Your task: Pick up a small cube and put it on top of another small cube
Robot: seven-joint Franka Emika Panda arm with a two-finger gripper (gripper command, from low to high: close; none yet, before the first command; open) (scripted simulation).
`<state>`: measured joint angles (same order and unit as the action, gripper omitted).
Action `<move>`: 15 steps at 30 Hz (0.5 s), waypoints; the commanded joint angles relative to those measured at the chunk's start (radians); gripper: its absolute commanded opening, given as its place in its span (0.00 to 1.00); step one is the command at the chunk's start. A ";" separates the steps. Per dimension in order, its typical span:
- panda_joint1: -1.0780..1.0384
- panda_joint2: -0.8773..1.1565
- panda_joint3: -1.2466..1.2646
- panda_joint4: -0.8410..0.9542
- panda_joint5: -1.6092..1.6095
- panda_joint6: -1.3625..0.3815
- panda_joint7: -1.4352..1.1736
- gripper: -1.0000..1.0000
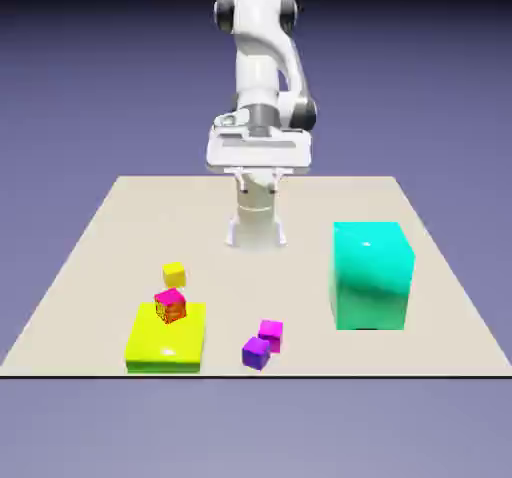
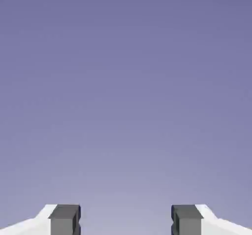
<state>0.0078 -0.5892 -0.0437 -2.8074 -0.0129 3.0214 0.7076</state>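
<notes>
A: Beige table [image 1: 90,256] before a blue-violet backdrop; why does the gripper [image 1: 258,179] show nothing between its fingertips [image 2: 65,219]?

B: Its jaws stand spread and empty, raised over the table's far edge; the hand view meets only backdrop, so no grasp has begun.

A: Where is the small yellow cube [image 1: 174,273]?

B: Toward the table's near left corner, resting alone just behind the magenta-topped orange cube [image 1: 170,305], which sits on the far edge of the flat yellow-green block [image 1: 166,338].

A: What else lies around?

B: A magenta cube [image 1: 270,334] and a purple cube [image 1: 256,352], touching, near the middle of the front edge; a large teal cube [image 1: 372,275] toward the right edge. Nothing seems to bar a descent, though the orange cube's closeness likely leaves the fingers little room.
</notes>
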 commanded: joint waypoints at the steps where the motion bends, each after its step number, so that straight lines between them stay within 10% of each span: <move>1: -0.003 -0.016 -0.036 0.002 -0.011 -0.013 -0.028 0.50; 15: -0.052 -0.238 -0.544 0.032 -0.161 -0.194 -0.416 0.50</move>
<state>-0.0437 -0.8276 -0.5873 -2.7753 -0.1738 2.8272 0.2916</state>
